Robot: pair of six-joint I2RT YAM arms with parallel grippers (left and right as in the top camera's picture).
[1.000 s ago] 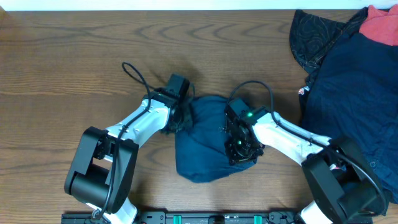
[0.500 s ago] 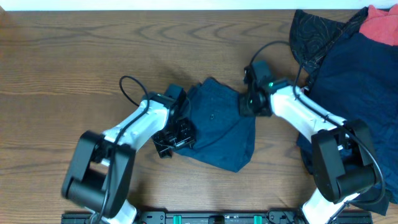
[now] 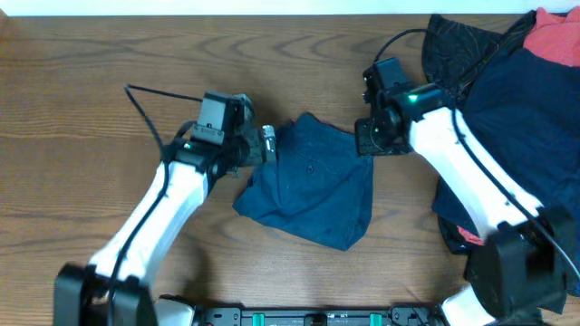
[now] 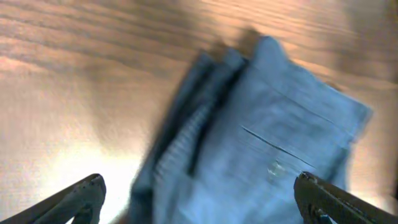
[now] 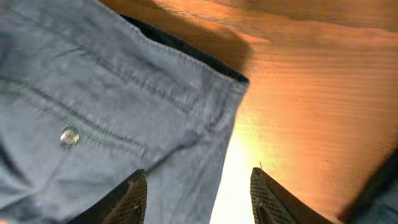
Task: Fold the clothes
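Observation:
A folded dark navy garment (image 3: 313,190) lies on the wooden table (image 3: 91,81) in the middle of the overhead view. My left gripper (image 3: 264,145) hovers at its upper left corner, jaws wide open and empty. In the left wrist view the blurred garment (image 4: 267,143) fills the space beyond the open left gripper (image 4: 202,199). My right gripper (image 3: 366,139) sits at the garment's upper right corner, open. In the right wrist view the garment's hemmed corner (image 5: 93,124) lies under the right gripper (image 5: 199,199) and is not pinched. More clothes are piled at the right.
The pile at the right edge holds a large navy piece (image 3: 517,136), a black patterned piece (image 3: 453,50) and a coral-red piece (image 3: 557,32). A black cable (image 3: 149,113) loops from the left arm. The arms' mounting rail (image 3: 290,317) runs along the front edge.
Both grippers have opened and let go of the navy garment. The right arm carried its corner up and right, spreading it. The left arm has risen higher above the table.

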